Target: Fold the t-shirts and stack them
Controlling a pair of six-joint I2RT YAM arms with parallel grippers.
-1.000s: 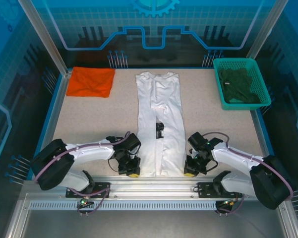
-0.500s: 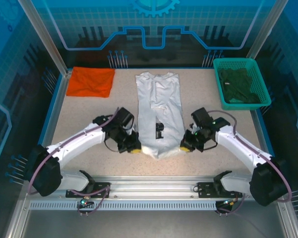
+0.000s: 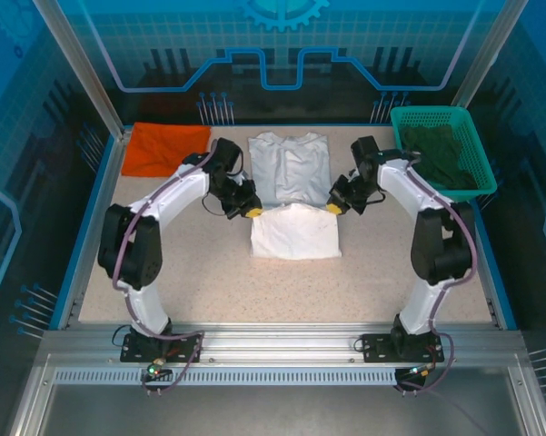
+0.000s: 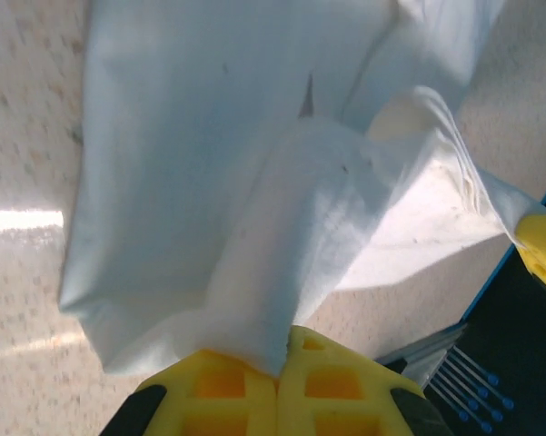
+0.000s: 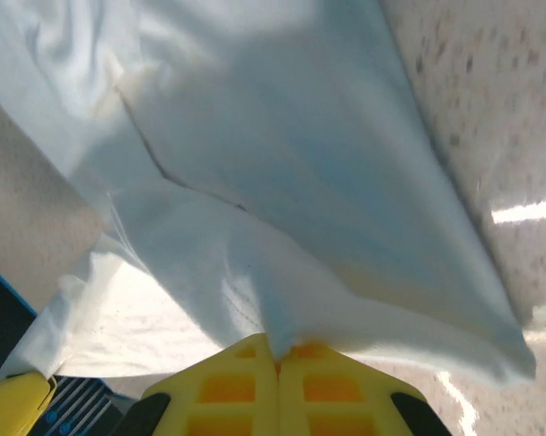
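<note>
The white t-shirt (image 3: 291, 186) lies in the middle of the table, its near end lifted and folded back over itself toward the collar. My left gripper (image 3: 251, 209) is shut on the left corner of that doubled hem, and the cloth (image 4: 254, 227) runs straight out of its yellow fingers (image 4: 218, 400). My right gripper (image 3: 335, 206) is shut on the right corner, with white fabric (image 5: 282, 182) pinched between its yellow fingers (image 5: 336, 391). The orange t-shirt (image 3: 166, 148) lies folded at the back left corner, away from both grippers.
A green basket (image 3: 443, 153) holding dark green cloth stands at the back right, close to my right arm. Blue table rims (image 3: 91, 213) and frame posts bound the speckled table (image 3: 209, 272).
Both grippers have carried the shirt's near hem from the front edge back toward the collar, so the long strip of shirt is now doubled over and much shorter.
</note>
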